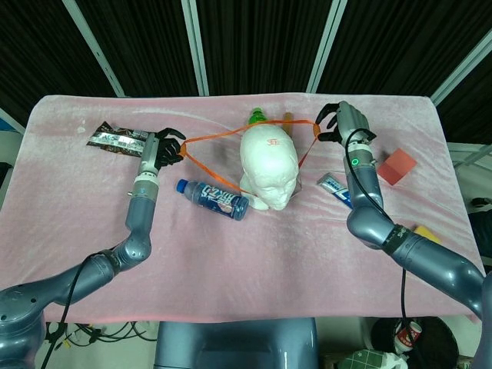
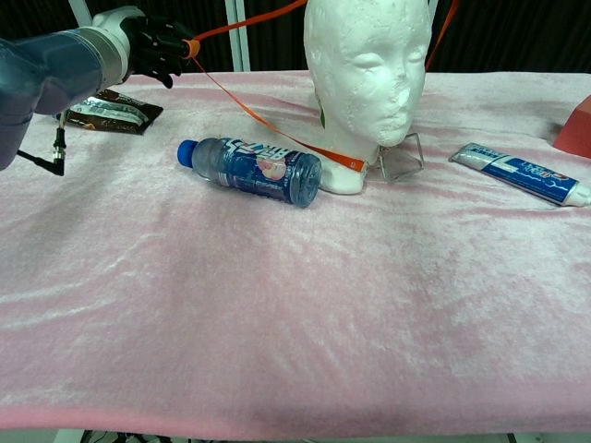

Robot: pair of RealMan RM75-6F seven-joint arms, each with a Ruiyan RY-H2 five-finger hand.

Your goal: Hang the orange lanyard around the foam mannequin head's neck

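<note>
The white foam mannequin head [image 1: 269,163] [image 2: 367,65] stands upright at the table's middle back. The orange lanyard [image 1: 217,137] [image 2: 242,20] is stretched in a loop around it: one strand crosses behind the crown, the other runs low to the neck front [image 2: 325,153], where a clear badge holder [image 2: 401,156] rests on the cloth. My left hand [image 1: 162,146] [image 2: 152,49] grips the loop's left end, left of the head. My right hand [image 1: 338,121] holds the right end, right of the head, and is outside the chest view.
A blue water bottle [image 1: 212,198] [image 2: 251,169] lies just left of the head's base. A toothpaste tube [image 1: 337,188] [image 2: 523,174] lies to the right, a red block [image 1: 398,165] beyond it. A dark snack packet [image 1: 115,139] [image 2: 103,112] lies far left. A green bottle top [image 1: 256,117] shows behind the head.
</note>
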